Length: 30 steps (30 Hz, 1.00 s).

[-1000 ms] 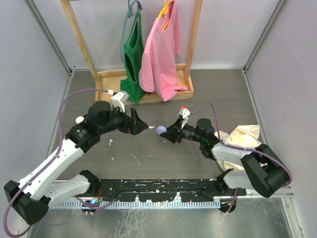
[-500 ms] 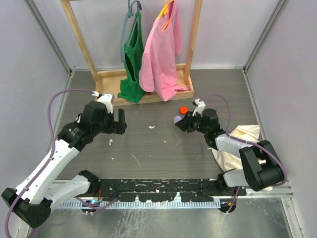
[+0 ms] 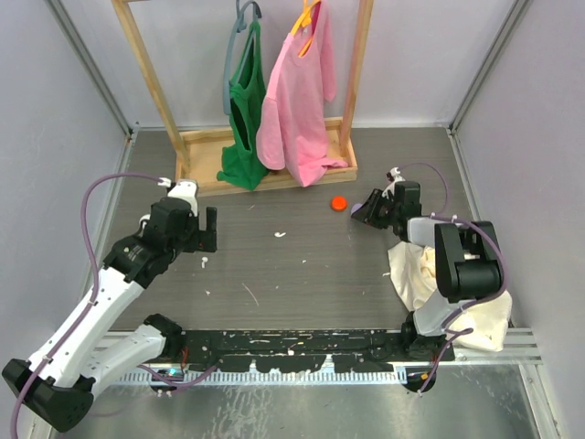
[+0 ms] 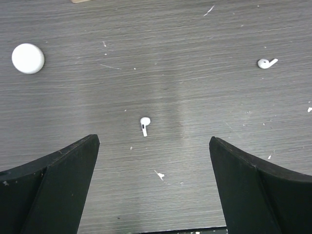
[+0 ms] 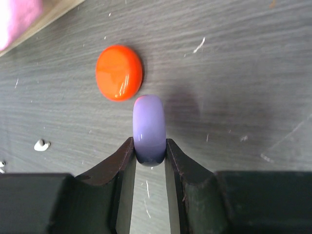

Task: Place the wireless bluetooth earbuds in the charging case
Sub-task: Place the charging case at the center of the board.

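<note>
Presently, the left claw (image 4: 153,146) is recorded spread wide above the tabletop (image 4: 195,29), with nothing held. One earbud (image 4: 145,126) is noted lying flat between the two fingers, just ahead of their tips. A second earbud (image 4: 266,63) lies farther out at 2 o'clock, and a white disc (image 4: 28,58) at 10 o'clock. The right claw (image 5: 149,144) is pinched on the lavender charging case (image 5: 149,122). An orange disc (image 5: 119,72) lies just beyond the case at 11 o'clock. Farthest off, a wooden rack (image 3: 151,82) is observed carrying a green garment (image 3: 242,119) and a pink garment (image 3: 297,101).
</note>
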### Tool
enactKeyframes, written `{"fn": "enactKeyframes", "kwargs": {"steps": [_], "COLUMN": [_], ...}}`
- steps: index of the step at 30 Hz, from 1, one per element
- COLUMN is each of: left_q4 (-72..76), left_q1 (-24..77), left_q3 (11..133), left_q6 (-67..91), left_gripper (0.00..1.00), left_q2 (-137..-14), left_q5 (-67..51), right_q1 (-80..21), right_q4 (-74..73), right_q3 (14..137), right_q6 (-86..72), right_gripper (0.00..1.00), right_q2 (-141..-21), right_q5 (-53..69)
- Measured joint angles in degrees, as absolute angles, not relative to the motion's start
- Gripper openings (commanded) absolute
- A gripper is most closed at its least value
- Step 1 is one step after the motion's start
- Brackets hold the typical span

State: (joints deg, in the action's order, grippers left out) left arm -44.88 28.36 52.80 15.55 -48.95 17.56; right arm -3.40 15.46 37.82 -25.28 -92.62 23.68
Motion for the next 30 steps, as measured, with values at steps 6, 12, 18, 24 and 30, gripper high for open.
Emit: {"fn": "enactKeyframes", "kwargs": {"steps": [6, 12, 18, 24, 30], "left_q4": [-44.8, -44.8, -44.8, -44.8, -44.8], "left_q1": [28.1, 27.9, 27.6, 27.2, 26.6], "left_q3": [52.3, 52.1, 52.1, 51.8, 51.8], "left_q6": [15.5, 15.5, 15.5, 15.5, 15.5], "left_gripper": [0.98, 0.98, 0.98, 0.98, 0.98], "left_q2": [-48.2, -47.1, -46.9, -46.7, -46.5], "left_q5": [19.8, 20.3, 20.2, 20.1, 19.7], "right_q1": [-2.6, -2.6, -2.5, -2.0, -1.8], "right_q4": [11.9, 9.4, 7.5, 5.9, 3.9], "right_q3": [45.1, 49.6, 50.5, 51.3, 52.1], "right_q6": [-24.4, -23.7, -22.9, -22.4, -21.2], "right_gripper": [0.18, 0.27, 0.42, 0.51, 0.60], "right_q2": [-99.4, -103.1, -103.3, -103.2, -102.4], "right_q5": [25.3, 27.6, 28.0, 27.7, 26.2]}}
